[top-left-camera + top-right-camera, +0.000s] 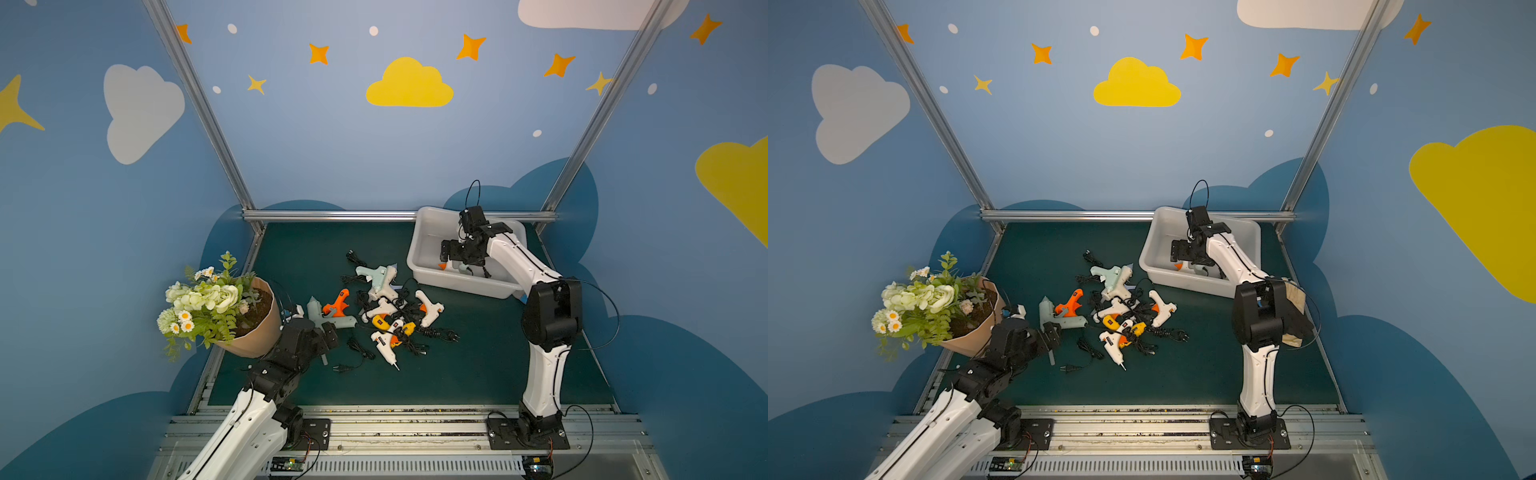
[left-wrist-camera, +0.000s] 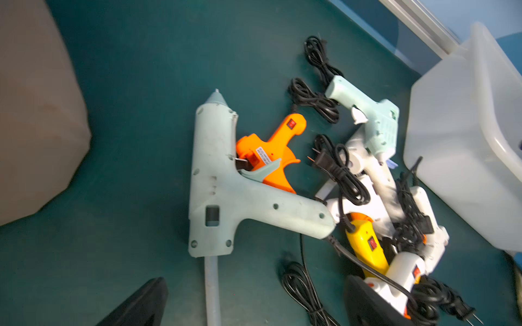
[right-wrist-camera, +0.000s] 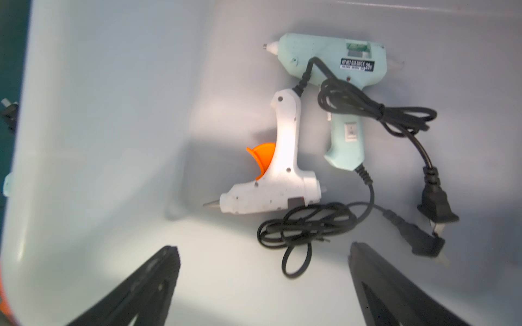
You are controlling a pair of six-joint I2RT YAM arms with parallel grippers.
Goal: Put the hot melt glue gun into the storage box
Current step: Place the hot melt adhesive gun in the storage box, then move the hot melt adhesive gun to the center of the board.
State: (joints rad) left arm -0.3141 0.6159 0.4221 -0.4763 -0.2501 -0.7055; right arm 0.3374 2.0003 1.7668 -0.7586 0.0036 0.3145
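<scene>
Right gripper (image 3: 264,248) hangs over the inside of the storage box (image 1: 457,281), fingers spread wide, nothing between them. The box sits at the far right corner of the green mat (image 1: 291,257), up against the back rail. Two glue guns lie flat on the box floor, side by side and free of the fingers. One is the white glue gun (image 3: 282,175) with an orange trigger, whose black cord (image 3: 305,225) lies bundled across the other gun's grip. The other is the mint glue gun (image 3: 333,62), labelled on its barrel, with its own cord looped beside the white gun's barrel. In both top views only the orange trigger and a little mint show beneath the right wrist. Left gripper (image 2: 255,279) is low over the mat at the near left, fingers likewise apart and empty. Just ahead of it lies the large pale glue gun (image 2: 214,180) with a glue stick protruding from its rear. The orange glue gun (image 2: 271,152) touches it at the trigger. The remaining heap (image 1: 395,316) of white, mint and yellow guns with tangled cords lies mid-mat, outside the box. The flower pot (image 1: 257,324) leans at the left edge.
</scene>
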